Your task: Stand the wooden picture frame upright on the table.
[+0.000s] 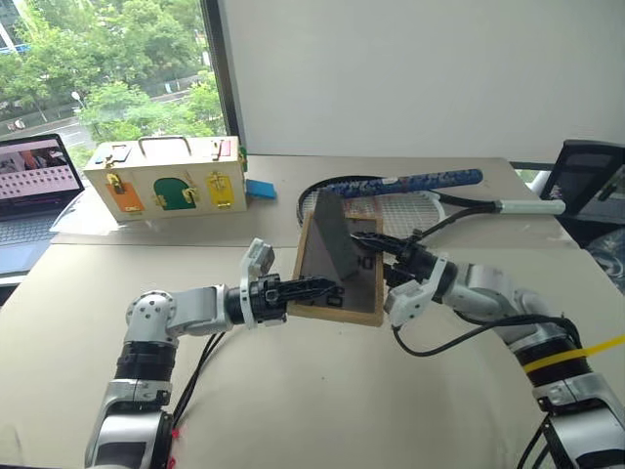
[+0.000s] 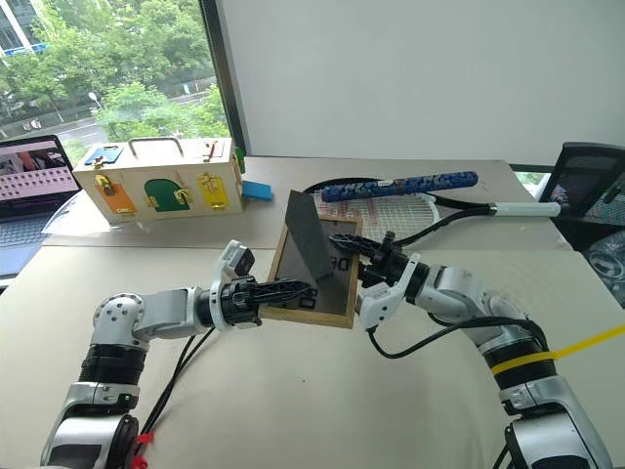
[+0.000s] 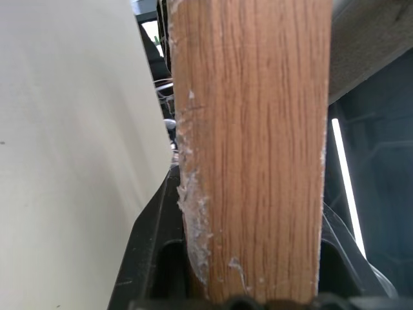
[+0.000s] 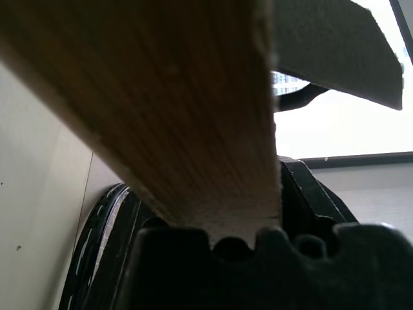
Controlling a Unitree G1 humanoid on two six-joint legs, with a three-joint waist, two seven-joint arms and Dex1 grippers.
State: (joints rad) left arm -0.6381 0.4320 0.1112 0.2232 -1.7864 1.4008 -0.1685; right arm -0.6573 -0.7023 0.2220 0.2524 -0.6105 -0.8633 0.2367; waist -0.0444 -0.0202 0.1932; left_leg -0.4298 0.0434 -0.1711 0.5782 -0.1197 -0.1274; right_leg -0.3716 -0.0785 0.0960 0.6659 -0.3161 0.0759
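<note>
The wooden picture frame hangs tilted above the table, its dark grey back panel towards me. Its fold-out stand sticks out from the panel. My left gripper reaches in from the left and is shut on the frame's lower left edge. The light wood sits between its black fingers in the left wrist view. My right gripper comes from the right and is closing on the frame's right edge. That wooden edge lies between its jaws in the right wrist view. The picture side is hidden.
A cream box with coloured doors stands at the back left, a small blue block beside it. A racket lies right behind the frame. A laptop sits at the far left edge, a black chair at the right.
</note>
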